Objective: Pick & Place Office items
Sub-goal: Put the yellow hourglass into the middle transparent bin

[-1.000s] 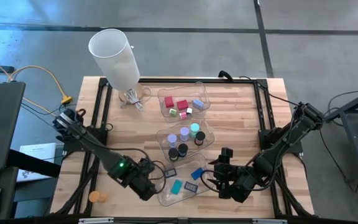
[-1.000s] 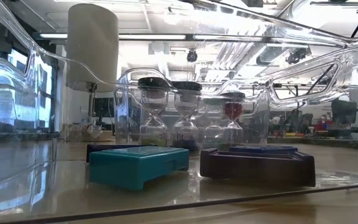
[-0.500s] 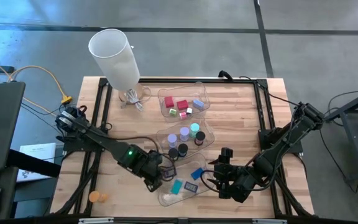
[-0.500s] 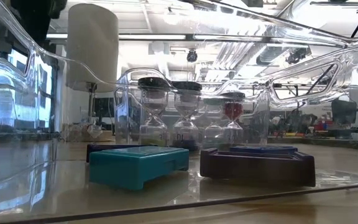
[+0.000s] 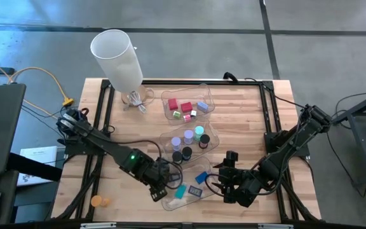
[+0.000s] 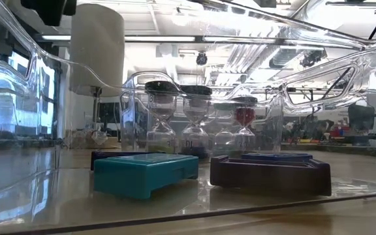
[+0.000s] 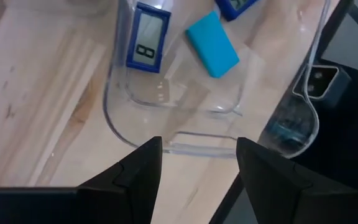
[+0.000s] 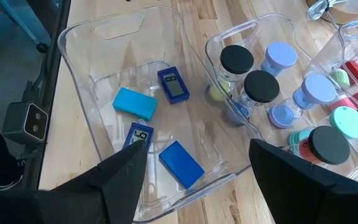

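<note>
Since a second ago, the left end effector (image 5: 162, 186) has swung from the bare surface (image 5: 234, 114) in over the rim of the nearest clear tray (image 5: 170, 202); the right end effector (image 5: 224, 184) has not shifted and hangs just beside that tray's opposite edge. Both end effectors stand partly open and hold nothing.

Inside the nearest tray lie the flat pieces: a teal rectangle (image 5: 180, 190), a blue rectangle (image 5: 201, 177) and two small dark ones with displays (image 7: 147, 37). The short cylinders (image 5: 188, 143) sit in the next tray beyond it, the red blocks (image 5: 185, 107) in the tray beyond that.

Risks, as I judge them: the left fingers (image 7: 138, 174) hover right over the tray wall, so a descent could catch the rim and tip or drag the light tray, scattering its pieces. With both arms crowding the tray, a reach inward could also bring them into contact.
</note>
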`<state>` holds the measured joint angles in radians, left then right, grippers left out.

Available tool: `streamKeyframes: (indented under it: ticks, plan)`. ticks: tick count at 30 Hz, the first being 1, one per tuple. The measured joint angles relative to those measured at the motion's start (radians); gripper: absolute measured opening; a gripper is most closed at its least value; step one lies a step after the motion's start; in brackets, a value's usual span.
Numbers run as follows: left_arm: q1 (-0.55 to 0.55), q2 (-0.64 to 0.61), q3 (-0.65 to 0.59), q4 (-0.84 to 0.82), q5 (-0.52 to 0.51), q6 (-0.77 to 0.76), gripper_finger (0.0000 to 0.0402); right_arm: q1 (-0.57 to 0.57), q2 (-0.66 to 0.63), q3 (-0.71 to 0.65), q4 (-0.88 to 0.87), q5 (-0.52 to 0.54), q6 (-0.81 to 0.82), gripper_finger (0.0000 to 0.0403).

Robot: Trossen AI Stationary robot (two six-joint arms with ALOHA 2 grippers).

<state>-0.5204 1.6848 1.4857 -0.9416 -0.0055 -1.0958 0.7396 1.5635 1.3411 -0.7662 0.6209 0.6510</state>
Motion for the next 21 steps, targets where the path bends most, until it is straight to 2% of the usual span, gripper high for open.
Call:
streamKeyframes:
  ticks: [9, 21]
  plan:
    - [-0.013, 0.000, 0.000, 0.008, 0.014, -0.013, 0.0200, 0.000, 0.000, 0.000, 0.000, -0.002, 0.000, 0.0274]
    - [-0.012, 0.000, 0.000, 0.009, 0.003, -0.252, 0.0200, 0.000, 0.000, 0.000, 0.000, -0.002, 0.000, 0.0274]
